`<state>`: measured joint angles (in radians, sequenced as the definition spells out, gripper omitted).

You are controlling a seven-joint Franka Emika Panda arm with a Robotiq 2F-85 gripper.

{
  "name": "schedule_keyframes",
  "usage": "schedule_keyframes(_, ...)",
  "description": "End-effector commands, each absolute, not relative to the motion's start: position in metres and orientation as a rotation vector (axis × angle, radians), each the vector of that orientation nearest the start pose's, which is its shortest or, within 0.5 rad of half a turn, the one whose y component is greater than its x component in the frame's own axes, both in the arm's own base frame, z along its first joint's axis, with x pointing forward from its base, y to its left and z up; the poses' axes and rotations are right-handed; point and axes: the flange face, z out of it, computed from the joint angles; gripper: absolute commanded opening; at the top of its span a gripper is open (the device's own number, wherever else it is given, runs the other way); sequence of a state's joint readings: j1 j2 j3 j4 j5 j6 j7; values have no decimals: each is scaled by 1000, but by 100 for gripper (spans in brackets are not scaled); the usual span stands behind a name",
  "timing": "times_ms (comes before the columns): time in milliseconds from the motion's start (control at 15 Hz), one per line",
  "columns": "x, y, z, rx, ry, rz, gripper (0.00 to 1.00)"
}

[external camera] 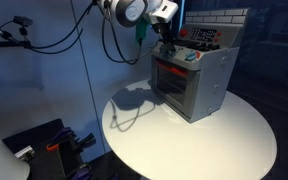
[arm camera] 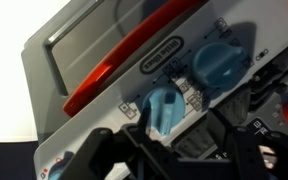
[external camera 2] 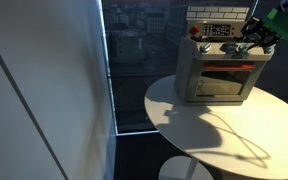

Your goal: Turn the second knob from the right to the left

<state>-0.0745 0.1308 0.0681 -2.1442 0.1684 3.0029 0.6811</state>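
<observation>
A grey toy oven stands on a round white table, with a row of knobs along its top panel. In both exterior views my gripper is down at that panel. In the wrist view, a light blue knob with a raised ridge sits between my dark fingers, and the gripper is open around it. A gap still shows on the right side of the knob. A second blue knob lies further up the panel. Its place in the row cannot be counted from here.
The white table has bare surface all round the oven. A red knob marks one end of the panel. The oven door has a red handle. Black cables hang from the arm.
</observation>
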Motion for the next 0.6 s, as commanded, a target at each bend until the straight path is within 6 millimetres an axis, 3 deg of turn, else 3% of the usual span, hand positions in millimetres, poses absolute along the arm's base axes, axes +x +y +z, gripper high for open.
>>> schedule_keyframes(0, 610, -15, 433, -2409, 1115, -921, 61)
schedule_keyframes(333, 609, -16, 434, -2410, 1123, -918, 40)
schedule_keyframes(400, 608, -17, 434, -2410, 1125, -917, 42)
schedule_keyframes(533, 608, -16, 434, -2411, 1127, -915, 32)
